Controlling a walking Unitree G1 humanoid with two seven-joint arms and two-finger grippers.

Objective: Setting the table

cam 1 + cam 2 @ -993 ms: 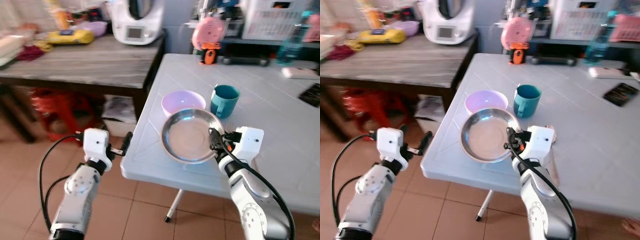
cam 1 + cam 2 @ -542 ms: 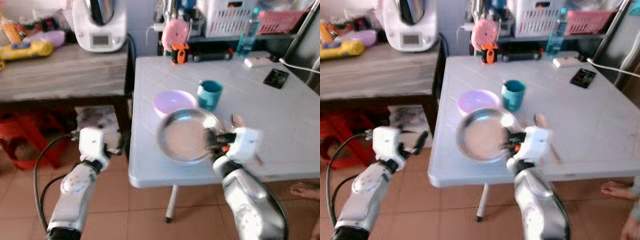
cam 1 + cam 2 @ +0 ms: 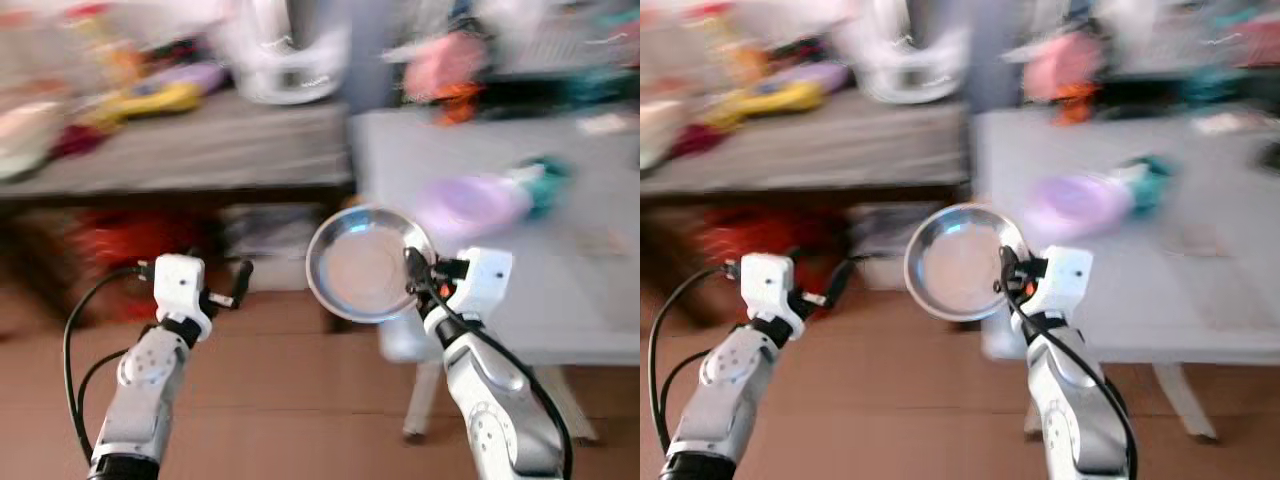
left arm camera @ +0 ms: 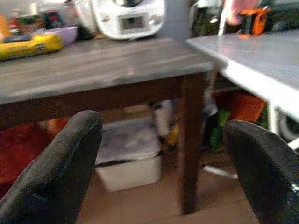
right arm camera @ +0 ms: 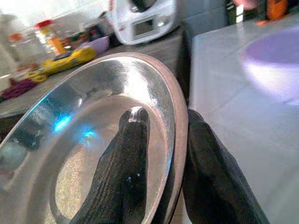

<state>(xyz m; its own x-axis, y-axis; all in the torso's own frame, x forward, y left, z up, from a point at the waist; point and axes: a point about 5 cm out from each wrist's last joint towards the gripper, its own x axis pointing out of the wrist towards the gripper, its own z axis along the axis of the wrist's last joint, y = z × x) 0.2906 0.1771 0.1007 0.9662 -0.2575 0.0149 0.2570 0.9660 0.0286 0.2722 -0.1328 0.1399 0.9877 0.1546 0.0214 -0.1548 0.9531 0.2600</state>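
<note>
While blurred, right end effector (image 3: 412,268) pinches steel plate (image 3: 360,265) rim | left end effector (image 3: 236,285) spread wide, idle

Both my head views smeared by motion, purple bowl (image 3: 470,203) and teal cup (image 3: 545,172) beyond my right gripper (image 5: 159,154) just blurs, steel plate (image 5: 93,140) cut off at wrist view's edge.

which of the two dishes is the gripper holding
The steel plate, pinched by its rim in the right gripper off the table edge. The purple bowl sits on the white table.
</note>
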